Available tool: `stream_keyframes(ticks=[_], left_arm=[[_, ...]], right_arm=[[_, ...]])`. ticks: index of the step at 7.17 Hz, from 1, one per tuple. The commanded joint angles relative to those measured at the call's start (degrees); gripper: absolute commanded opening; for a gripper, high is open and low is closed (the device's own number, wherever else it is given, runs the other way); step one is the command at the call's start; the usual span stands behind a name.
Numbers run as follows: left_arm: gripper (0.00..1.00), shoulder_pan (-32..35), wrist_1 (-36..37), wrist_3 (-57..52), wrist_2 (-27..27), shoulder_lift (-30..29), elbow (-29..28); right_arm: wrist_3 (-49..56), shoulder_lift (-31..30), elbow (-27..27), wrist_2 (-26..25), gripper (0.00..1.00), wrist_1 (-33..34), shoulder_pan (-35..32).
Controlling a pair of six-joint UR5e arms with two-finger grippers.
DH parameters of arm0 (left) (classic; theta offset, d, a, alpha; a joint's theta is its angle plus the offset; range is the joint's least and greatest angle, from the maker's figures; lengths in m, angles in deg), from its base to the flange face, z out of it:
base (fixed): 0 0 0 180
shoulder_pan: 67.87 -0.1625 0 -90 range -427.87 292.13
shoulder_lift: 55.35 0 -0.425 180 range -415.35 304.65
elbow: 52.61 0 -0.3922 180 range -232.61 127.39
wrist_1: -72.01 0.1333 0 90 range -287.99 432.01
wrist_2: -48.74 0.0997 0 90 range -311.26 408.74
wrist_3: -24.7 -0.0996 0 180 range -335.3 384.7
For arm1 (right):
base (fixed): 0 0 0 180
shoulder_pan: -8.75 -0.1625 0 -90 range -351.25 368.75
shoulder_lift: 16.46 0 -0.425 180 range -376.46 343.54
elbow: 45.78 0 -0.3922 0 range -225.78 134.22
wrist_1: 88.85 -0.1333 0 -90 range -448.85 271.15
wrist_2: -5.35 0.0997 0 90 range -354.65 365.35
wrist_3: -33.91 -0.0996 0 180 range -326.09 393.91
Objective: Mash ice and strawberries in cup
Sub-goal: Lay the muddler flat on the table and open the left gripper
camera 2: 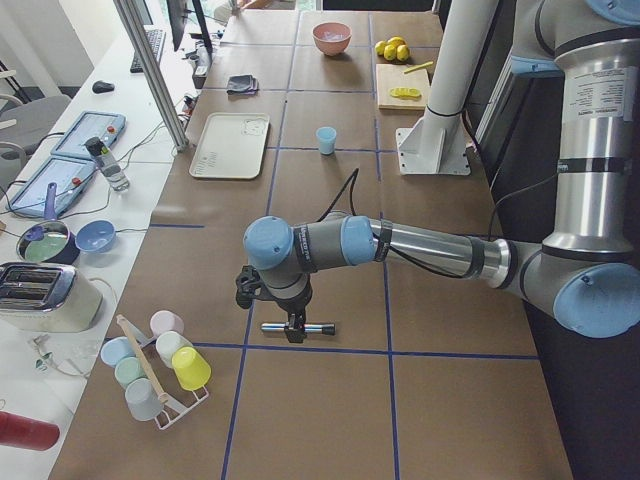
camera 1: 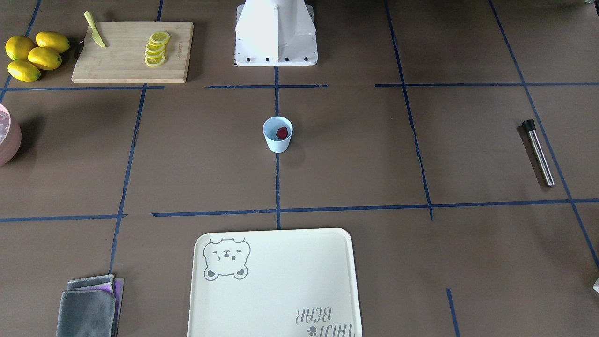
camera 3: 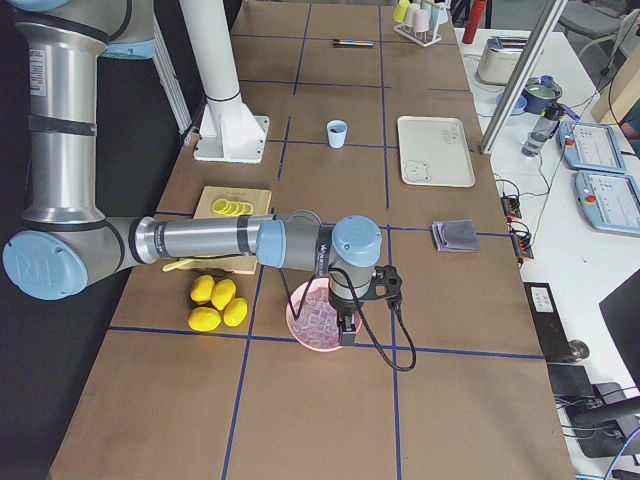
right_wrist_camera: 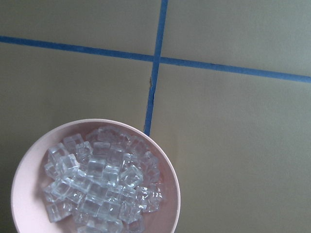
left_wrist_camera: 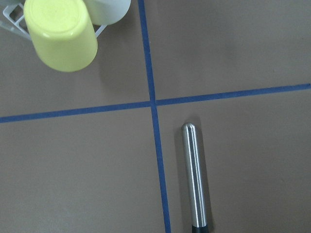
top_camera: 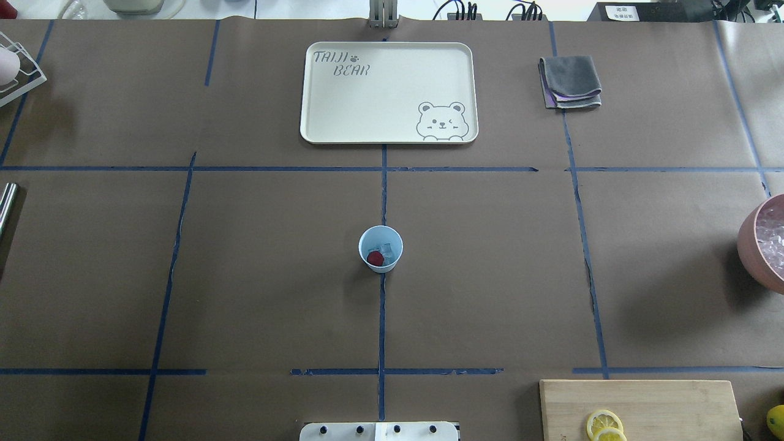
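Observation:
The light blue cup (top_camera: 380, 248) stands upright at the middle of the table, on a blue tape line, also seen as cup (camera 1: 277, 135). Inside it lie a dark red strawberry (top_camera: 375, 258) and a few clear pieces of ice (top_camera: 386, 249). My left gripper (camera 2: 293, 330) hangs far from the cup over a steel muddler (left_wrist_camera: 195, 177) with a black end; I cannot tell if it is open or shut. My right gripper (camera 3: 347, 330) hovers over a pink bowl (right_wrist_camera: 99, 122) full of ice cubes; its state also does not show.
A cream bear tray (top_camera: 388, 92) and a folded grey cloth (top_camera: 571, 82) lie across the table from the base. A cutting board (camera 1: 133, 51) carries lemon slices and a yellow knife (camera 1: 95, 30), with lemons (camera 1: 35, 55) beside it. A rack of upturned cups (camera 2: 155, 365) stands near the muddler.

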Motion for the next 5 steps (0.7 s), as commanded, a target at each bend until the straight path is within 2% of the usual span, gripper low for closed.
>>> stream_keyframes(ticks=[1,4,5], left_arm=[[1.0,0.0,-0.1,0.0,0.0,2.4,3.4],[1.0,-0.1,-0.3,0.5,0.5,2.4,2.4],[1.0,-0.1,-2.3,0.6,0.5,2.5,1.8]], right_arm=[[0.4,-1.0,0.5,-0.2,0.99,-0.2,0.0],[0.3,-1.1,1.3,-0.2,0.99,-0.2,0.0],[0.3,-1.1,1.4,-0.2,0.99,-0.2,0.0]])
